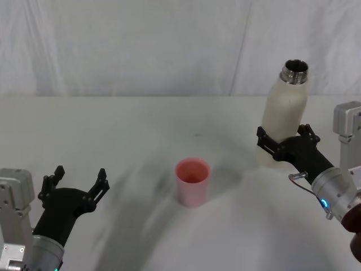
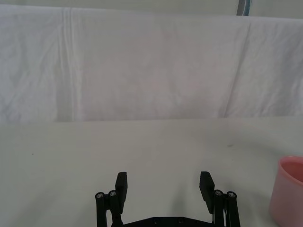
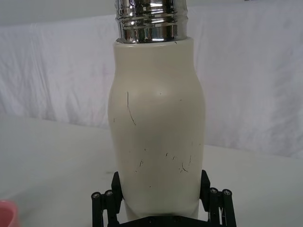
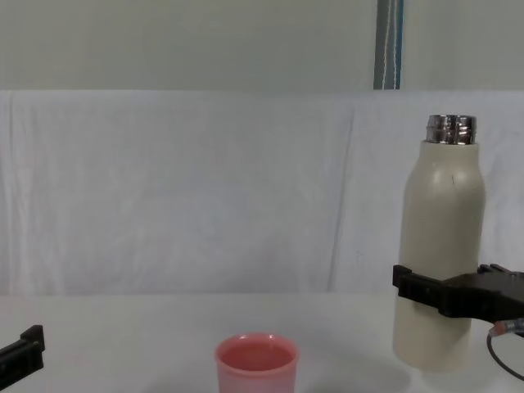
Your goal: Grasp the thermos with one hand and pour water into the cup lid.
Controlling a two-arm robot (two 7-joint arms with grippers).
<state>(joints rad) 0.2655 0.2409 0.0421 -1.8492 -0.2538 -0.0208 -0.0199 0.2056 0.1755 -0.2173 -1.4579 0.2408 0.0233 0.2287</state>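
The left end effector sits nearest the head camera, low on the robot's left of the cup lid and well apart from it. Its fingers are spread wide with nothing between them, pointing across the bare white surface toward the draped white cloth at the back. In the left wrist view the left end effector shows the same wide gap, and the cup lid shows as a pink wall off to one side.

The cup lid stands upright and open-mouthed on the surface. In the chest view the cup lid is low at the centre.

The thermos stands to the robot's right of the cup lid and farther back, well apart from it. It looks upright, its shiny threaded steel neck uncapped. The right end effector is closed around the thermos's lower body, one finger on each side of it. In the right wrist view the thermos rises between the fingers, its cream body marked with small dark scratches. In the chest view the thermos towers over the cup lid, with the right end effector clamped across its lower part; whether its base touches the surface cannot be told.
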